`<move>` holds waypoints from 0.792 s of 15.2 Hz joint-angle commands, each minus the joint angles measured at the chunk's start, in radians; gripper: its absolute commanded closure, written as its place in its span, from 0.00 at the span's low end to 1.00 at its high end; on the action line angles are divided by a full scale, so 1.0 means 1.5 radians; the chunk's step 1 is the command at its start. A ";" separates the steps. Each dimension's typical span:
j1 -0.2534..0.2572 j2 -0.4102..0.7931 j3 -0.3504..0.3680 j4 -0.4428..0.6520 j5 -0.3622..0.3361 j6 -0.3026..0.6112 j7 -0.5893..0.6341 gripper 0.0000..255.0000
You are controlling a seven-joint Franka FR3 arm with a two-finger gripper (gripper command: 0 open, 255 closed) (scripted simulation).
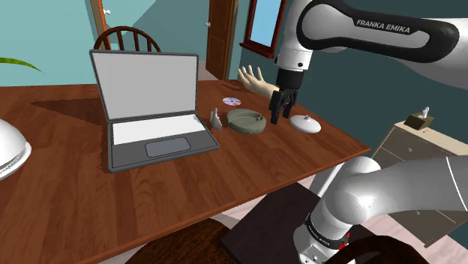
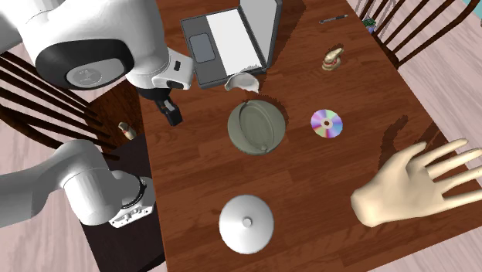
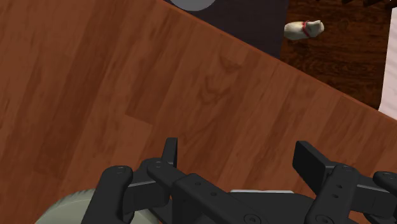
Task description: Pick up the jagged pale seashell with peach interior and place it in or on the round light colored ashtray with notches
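Shoulder view: gripper (image 1: 279, 112) hangs above the table (image 1: 150, 202) at the ashtray's (image 1: 247, 121) 3 o'clock, its jaws spread apart and empty, probably readied for a grasp. The shell (image 1: 215, 118) sits at the ashtray's 9 o'clock, just beside it, by the laptop's (image 1: 142, 82) corner, but reaching it needn't mean crossing over the ashtray.

A wooden table (image 1: 225, 176) bears laptop (image 1: 150, 112), seashell (image 1: 215, 119), ashtray (image 1: 247, 121), disc (image 1: 231, 100) and white lid (image 1: 305, 124).
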 commanded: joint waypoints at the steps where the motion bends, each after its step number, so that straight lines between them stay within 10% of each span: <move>1: 0.000 0.000 0.000 0.000 0.000 0.000 0.000 0.00; 12: 0.007 0.211 0.040 0.048 0.017 0.241 0.033 0.00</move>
